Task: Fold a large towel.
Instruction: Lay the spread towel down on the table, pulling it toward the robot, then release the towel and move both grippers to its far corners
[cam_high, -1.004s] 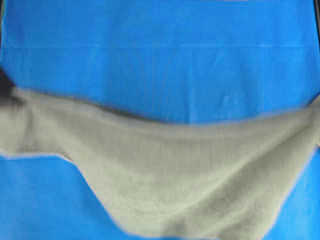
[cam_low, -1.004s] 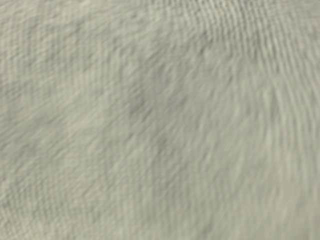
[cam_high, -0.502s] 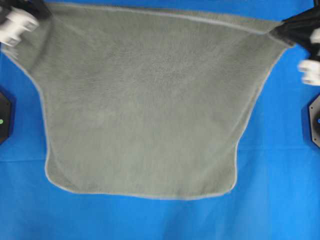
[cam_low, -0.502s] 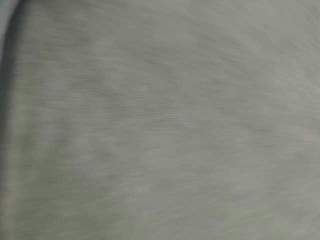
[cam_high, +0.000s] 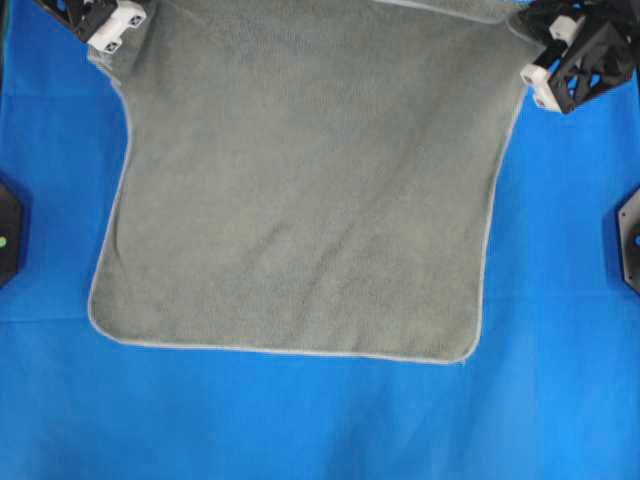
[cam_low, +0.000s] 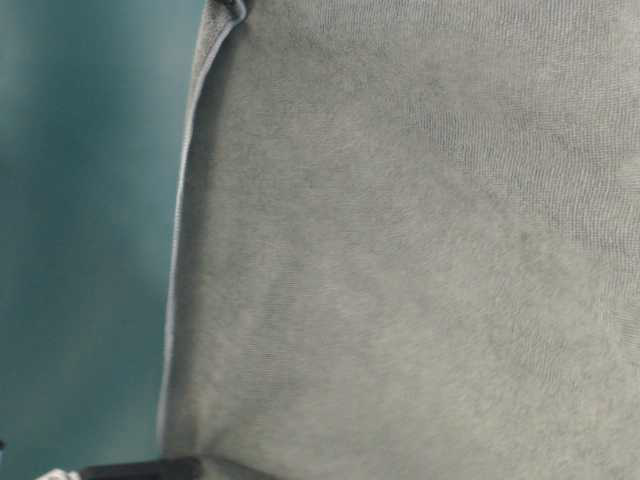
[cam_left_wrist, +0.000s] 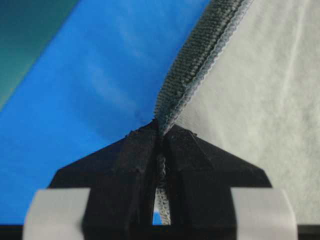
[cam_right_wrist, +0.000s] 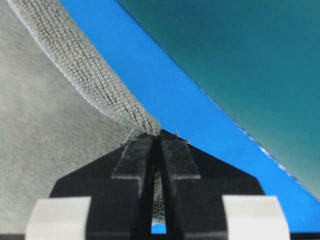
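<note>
1. Presently only the towel's near part lies spread on the blue cloth (cam_high: 300, 420), its far edge held up at the frame's top.
2. Left gripper (cam_high: 108, 25), upper left, fingers clamped on one far corner.
3. Right gripper (cam_high: 550, 50), upper right, fingers clamped on the other.
4. Judgement: the free near edge lies straight down-frame from both; neither arm is nearer.

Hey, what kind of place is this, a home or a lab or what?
Probably a robot lab workbench: a bright blue cloth covers the surface, two black grippers hold a grey-green towel, and black mounts sit at the sides.
</note>
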